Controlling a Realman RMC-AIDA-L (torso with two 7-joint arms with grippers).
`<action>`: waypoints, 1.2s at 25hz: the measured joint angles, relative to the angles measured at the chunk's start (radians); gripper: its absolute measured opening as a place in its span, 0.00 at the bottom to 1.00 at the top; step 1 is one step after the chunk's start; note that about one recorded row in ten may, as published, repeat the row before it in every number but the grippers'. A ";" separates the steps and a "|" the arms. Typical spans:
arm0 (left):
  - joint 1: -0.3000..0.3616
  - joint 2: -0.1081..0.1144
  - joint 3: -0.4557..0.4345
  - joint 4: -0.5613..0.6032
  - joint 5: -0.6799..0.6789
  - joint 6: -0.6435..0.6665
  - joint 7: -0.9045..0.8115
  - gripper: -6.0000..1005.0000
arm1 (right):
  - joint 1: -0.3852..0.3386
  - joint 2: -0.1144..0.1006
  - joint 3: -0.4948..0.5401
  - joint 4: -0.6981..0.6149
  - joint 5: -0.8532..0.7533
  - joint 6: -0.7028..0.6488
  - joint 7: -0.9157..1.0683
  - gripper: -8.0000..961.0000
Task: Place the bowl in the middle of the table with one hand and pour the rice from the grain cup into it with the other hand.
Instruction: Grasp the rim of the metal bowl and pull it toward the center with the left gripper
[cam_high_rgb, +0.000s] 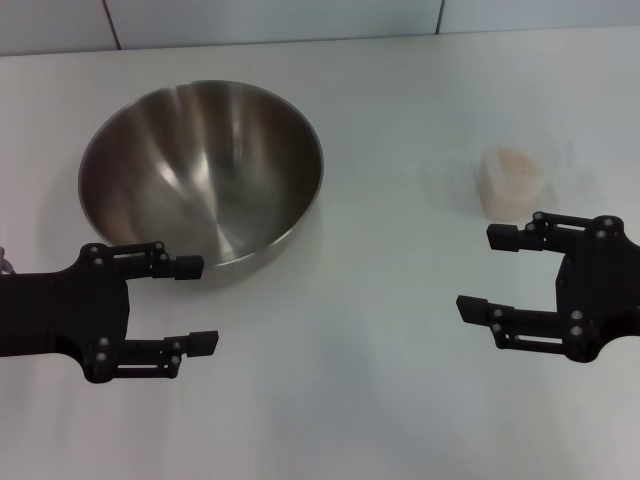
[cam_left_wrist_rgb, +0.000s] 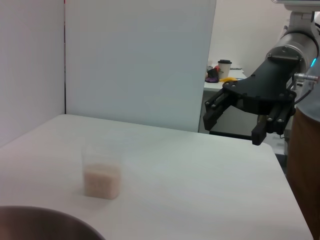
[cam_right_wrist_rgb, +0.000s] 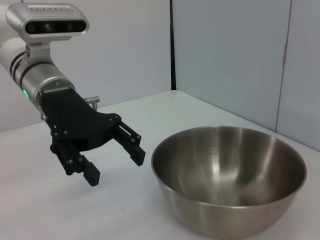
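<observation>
The steel bowl (cam_high_rgb: 200, 170) stands upright and empty on the white table (cam_high_rgb: 350, 400), left of the middle. My left gripper (cam_high_rgb: 198, 305) is open and empty just in front of the bowl, close to its near rim. The clear grain cup (cam_high_rgb: 512, 182) with rice (cam_high_rgb: 512, 168) in its lower part stands upright at the right. My right gripper (cam_high_rgb: 481, 271) is open and empty just in front of the cup. The left wrist view shows the cup (cam_left_wrist_rgb: 102, 175), the bowl's rim (cam_left_wrist_rgb: 45, 222) and the right gripper (cam_left_wrist_rgb: 232, 129). The right wrist view shows the bowl (cam_right_wrist_rgb: 230, 175) and the left gripper (cam_right_wrist_rgb: 115, 167).
White wall panels (cam_high_rgb: 300, 20) stand behind the table's far edge. In the left wrist view the table's side edge (cam_left_wrist_rgb: 292, 200) runs beside a brown surface, and a far desk with a paper cup (cam_left_wrist_rgb: 224, 68) lies beyond it.
</observation>
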 joint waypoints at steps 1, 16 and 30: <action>0.000 -0.001 0.000 0.000 0.000 -0.001 0.000 0.76 | 0.001 0.000 -0.001 0.000 0.000 0.000 0.000 0.78; 0.000 -0.002 -0.010 0.000 -0.004 -0.013 -0.001 0.76 | 0.010 -0.004 -0.011 0.002 0.000 -0.001 -0.005 0.78; -0.109 -0.001 -0.032 0.238 0.141 -0.207 -0.556 0.76 | 0.028 -0.007 -0.014 0.008 -0.013 -0.002 -0.033 0.78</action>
